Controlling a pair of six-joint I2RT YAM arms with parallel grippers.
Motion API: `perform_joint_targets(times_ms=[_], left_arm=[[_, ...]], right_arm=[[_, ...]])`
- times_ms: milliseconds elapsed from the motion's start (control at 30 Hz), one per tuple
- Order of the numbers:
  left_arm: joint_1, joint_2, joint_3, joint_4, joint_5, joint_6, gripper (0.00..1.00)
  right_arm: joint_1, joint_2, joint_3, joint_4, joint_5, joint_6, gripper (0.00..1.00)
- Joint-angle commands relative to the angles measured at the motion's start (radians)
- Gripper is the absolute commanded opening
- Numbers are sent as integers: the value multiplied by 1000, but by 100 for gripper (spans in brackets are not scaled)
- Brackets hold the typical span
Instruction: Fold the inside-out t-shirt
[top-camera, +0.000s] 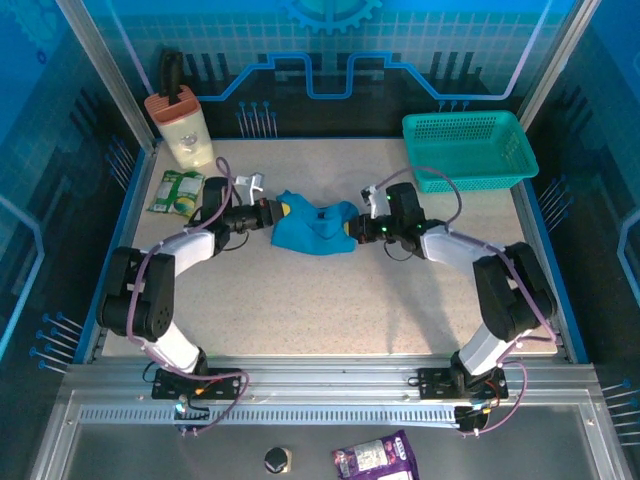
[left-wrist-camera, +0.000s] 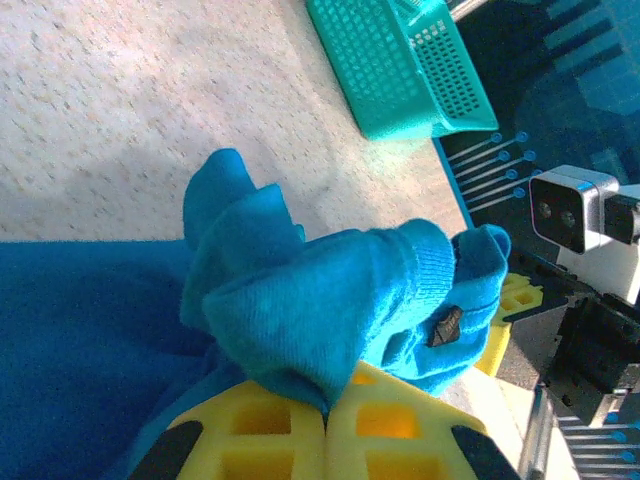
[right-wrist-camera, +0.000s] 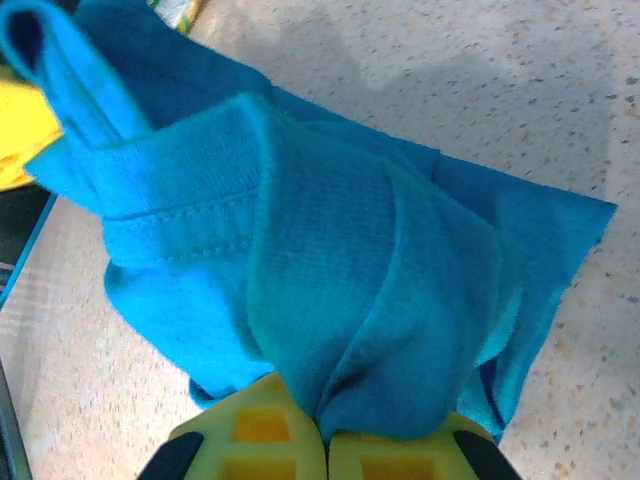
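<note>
Cloth: inside-out t-shirt (right-wrist-camera: 330, 290), blue knit, matt, soft, wrinkled; fine weave, double-stitched hem seam at 9 o'clock in right wrist view.
Plastic: left gripper (left-wrist-camera: 325, 425) and right gripper (right-wrist-camera: 325, 432), yellow, matt, moulded recesses.
Plastic: basket (top-camera: 468, 148) at 1 o'clock on table (top-camera: 330, 310), teal mesh, slight sheen.
Tabletop: speckled stone-look, matt, grainy.
Film: packet (top-camera: 178, 191) at 10 o'clock, glossy.
Metal: rail (top-camera: 320, 385) at 6 o'clock, dull silver, ribbed.
</note>
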Motion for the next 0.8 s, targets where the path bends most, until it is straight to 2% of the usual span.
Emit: perform_joint_targets(times_ms=[0, 167, 333, 467, 767], left_arm=[[2, 51, 80, -109, -54, 62, 0], [8, 169, 212, -198, -65, 77, 0], [27, 274, 302, -226, -109, 37, 0], [34, 375, 410, -312, -128, 23, 0], [50, 473, 454, -395, -190, 11, 0]], right_arm=[[-21, 88, 101, -140, -5, 70, 0], [-44, 197, 221, -214, -16, 119, 0], [-67, 307, 343, -273, -26, 136, 0], [-80, 398, 443, -322, -33, 144, 0], [-89, 518, 556, -377, -38, 138, 0]])
